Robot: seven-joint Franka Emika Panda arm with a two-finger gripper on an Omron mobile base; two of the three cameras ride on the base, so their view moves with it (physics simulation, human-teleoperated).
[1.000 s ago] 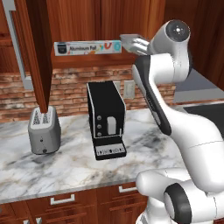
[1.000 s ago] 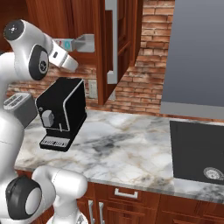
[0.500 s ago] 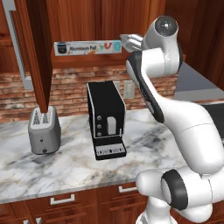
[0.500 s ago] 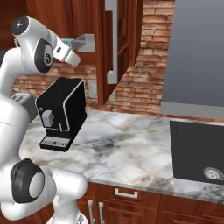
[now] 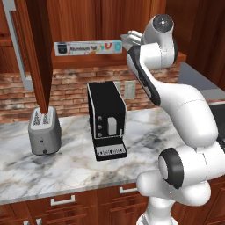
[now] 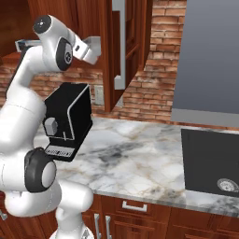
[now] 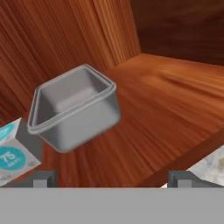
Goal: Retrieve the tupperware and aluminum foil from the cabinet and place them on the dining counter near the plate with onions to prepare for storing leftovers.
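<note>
Tupperware (image 7: 74, 111), grey and translucent, resting on the reddish-brown wooden shelf (image 7: 170, 100) inside the cabinet (image 5: 110, 26), tilted across the hand view with its open top showing. Just beside it at lower left, one end of the aluminum foil (image 7: 11, 155), teal mark visible; from the left base view, lying lengthwise along the front edge of the shelf (image 5: 88, 47), label outward. Gripper (image 7: 113, 178) spread wide and holding nothing, fingertips (image 7: 43, 178) apart at the bottom of the hand view, well short of the tub. White arm (image 5: 154, 83) raised to shelf height, hand at the cabinet opening beside the carton's right end. Open cabinet door (image 5: 39, 52) edge-on at left, long grey bar handle (image 5: 17, 48) running down it. Below, on the marble worktop (image 5: 70, 162), black coffee machine (image 5: 107, 119) and grey toaster (image 5: 44, 131) against a brick wall (image 5: 74, 85). Dark cooktop (image 6: 212, 163) set into the worktop at far right.
</note>
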